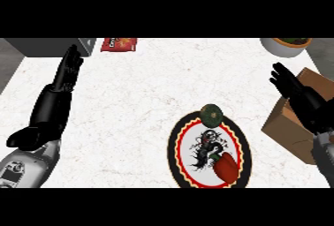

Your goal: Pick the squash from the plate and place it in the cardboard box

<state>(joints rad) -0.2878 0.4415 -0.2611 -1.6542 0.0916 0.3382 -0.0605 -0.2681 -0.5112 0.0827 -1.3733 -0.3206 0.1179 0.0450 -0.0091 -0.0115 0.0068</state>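
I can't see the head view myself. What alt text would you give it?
A dark green squash sits on a patterned plate's far rim across from a red vegetable on a white counter. A cardboard box stands right, with both black hands, left and right, open.

Right hand point(297, 90) covers part of cardboard box point(290, 128); box interior unseen. Bowl point(286, 45), red packet point(119, 44) cut by top edge.

left hand point(58, 90): fingers straight, at view's left | right hand point(301, 95): fingers straight, at right
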